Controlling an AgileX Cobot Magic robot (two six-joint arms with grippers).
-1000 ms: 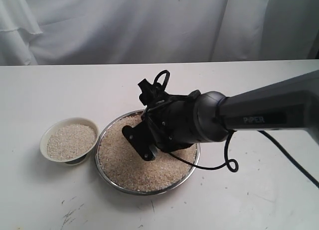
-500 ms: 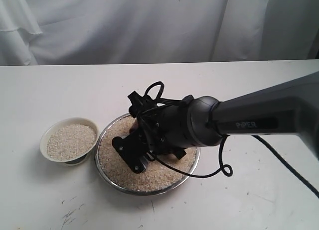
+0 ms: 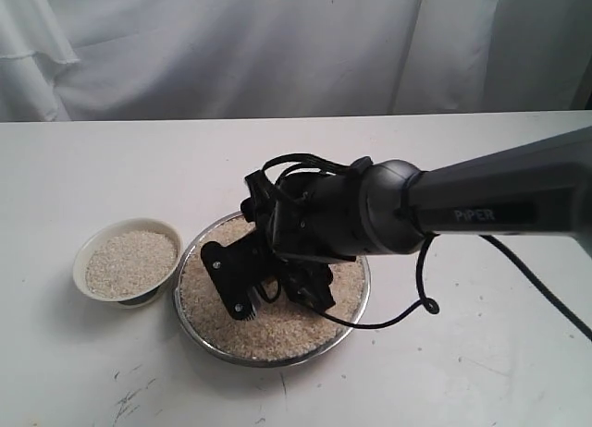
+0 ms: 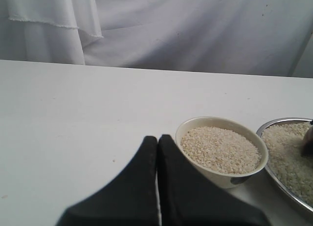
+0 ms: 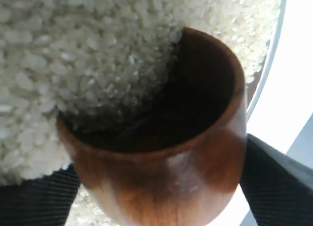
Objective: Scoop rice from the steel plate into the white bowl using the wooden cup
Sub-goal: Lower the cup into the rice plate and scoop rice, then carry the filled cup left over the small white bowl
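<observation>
The steel plate (image 3: 268,360) holds a wide bed of rice (image 3: 287,333). My right gripper (image 3: 277,284) is low over the plate's left half, and the arm hides the wooden cup in the exterior view. In the right wrist view my right gripper (image 5: 156,196) is shut on the reddish-brown wooden cup (image 5: 166,177). The cup is tipped, its dark mouth pushed into the rice (image 5: 73,50), with some grains inside the rim. The white bowl (image 3: 116,225) left of the plate is filled with rice (image 3: 129,261). My left gripper (image 4: 157,140) is shut and empty, held up away from the white bowl (image 4: 215,176).
The right arm's black cable (image 3: 421,302) loops over the plate's right rim onto the white table (image 3: 462,372). A white curtain (image 3: 277,48) hangs behind the table. In the left wrist view the steel plate's rim (image 4: 274,125) lies right beside the bowl.
My right gripper has swept with the cup from the plate's middle toward its front left and tilted lower into the rice. The bowl has not moved.
</observation>
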